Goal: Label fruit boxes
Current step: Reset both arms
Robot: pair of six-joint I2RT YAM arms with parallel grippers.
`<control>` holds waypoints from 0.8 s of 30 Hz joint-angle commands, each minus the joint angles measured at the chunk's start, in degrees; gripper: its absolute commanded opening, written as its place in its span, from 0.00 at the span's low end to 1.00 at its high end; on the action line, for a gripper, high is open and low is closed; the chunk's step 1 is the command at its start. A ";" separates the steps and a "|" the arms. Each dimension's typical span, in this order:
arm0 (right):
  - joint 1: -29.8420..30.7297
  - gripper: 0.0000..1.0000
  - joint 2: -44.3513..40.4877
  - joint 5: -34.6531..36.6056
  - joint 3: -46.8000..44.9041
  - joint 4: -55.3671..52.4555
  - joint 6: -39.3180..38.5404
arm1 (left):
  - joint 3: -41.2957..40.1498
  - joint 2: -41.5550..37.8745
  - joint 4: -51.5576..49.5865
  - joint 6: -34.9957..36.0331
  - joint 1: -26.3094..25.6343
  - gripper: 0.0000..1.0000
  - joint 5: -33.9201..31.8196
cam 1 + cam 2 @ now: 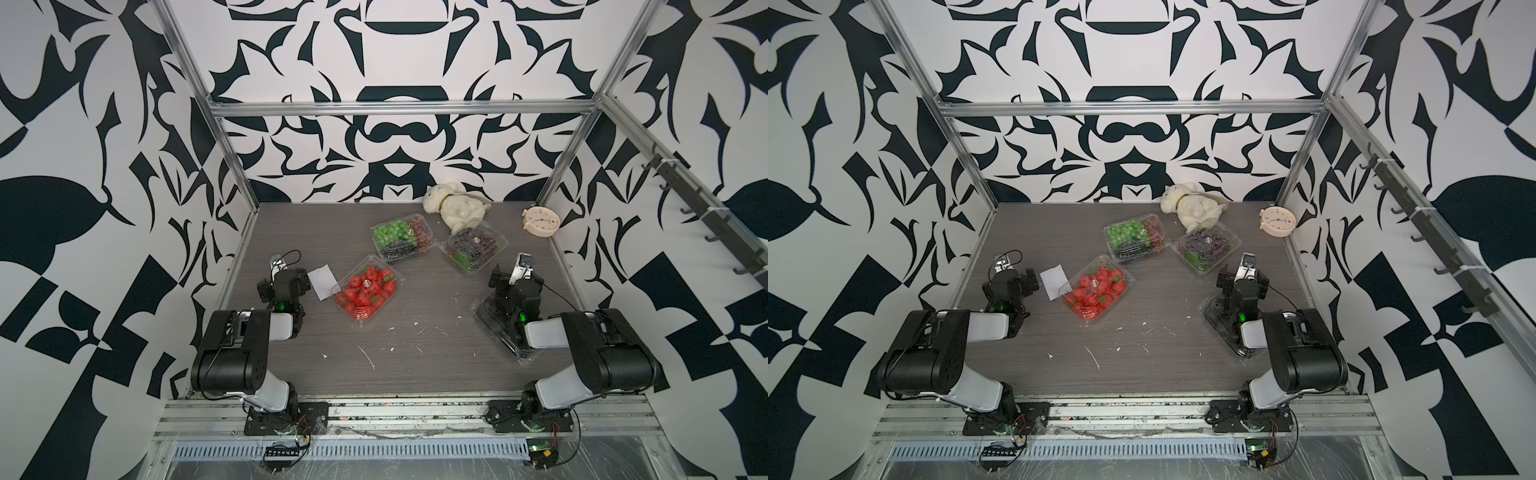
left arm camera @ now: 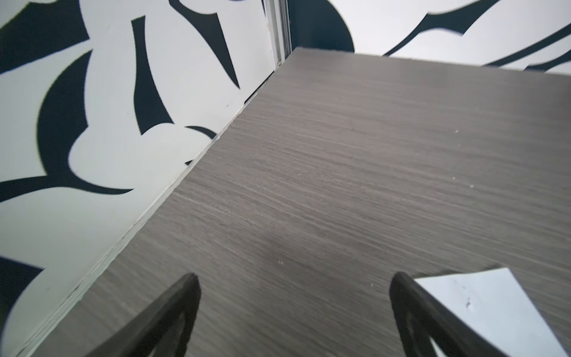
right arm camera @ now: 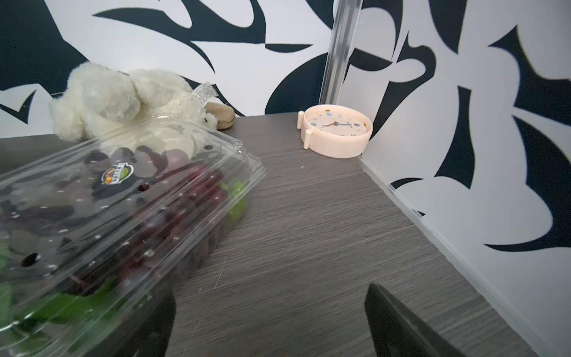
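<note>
Your two arms nearest, both folded low. Left arm (image 1: 249,345) at left edge; left jaws wide apart, empty, over worktop (image 1: 415,357) beside one white sheet (image 1: 322,281). Right arm (image 1: 582,345) over dark-fruit box (image 1: 485,316); right jaws wide apart, empty. You count four boxes: strawberry box (image 1: 368,287) centre; left grape box (image 1: 401,237) and right grape box (image 1: 475,246) farther. One plush toy (image 1: 455,205), one clock (image 1: 540,222) far right.
</note>
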 commanded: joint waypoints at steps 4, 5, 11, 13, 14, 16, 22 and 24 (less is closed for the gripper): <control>0.47 1.00 1.25 -3.79 2.11 -7.48 -1.48 | -1.40 0.87 7.14 0.03 0.86 1.00 5.40; 0.50 1.00 1.17 -4.37 2.18 -7.55 -1.67 | -1.45 0.79 7.18 0.05 0.86 0.99 5.45; 0.51 0.99 1.18 -6.83 2.87 -9.11 -2.95 | -1.46 0.86 7.27 0.02 0.86 0.99 5.38; 0.50 1.00 1.49 -10.27 3.16 -9.08 -3.72 | -1.45 0.86 7.28 0.03 0.86 1.00 5.40; 0.51 0.99 1.53 -10.46 3.07 -8.87 -3.75 | -1.48 0.84 7.25 0.04 0.87 1.00 5.36; 0.49 1.00 1.08 -10.42 3.05 -9.40 -3.71 | -1.46 0.82 7.28 0.08 0.86 0.99 5.40; 0.49 1.00 1.07 -10.69 3.16 -9.58 -3.79 | -1.51 0.89 7.27 0.04 0.86 1.00 5.36; 0.55 0.99 0.86 -16.55 2.14 -7.93 -6.43 | -1.46 0.90 7.28 0.08 0.86 1.00 5.36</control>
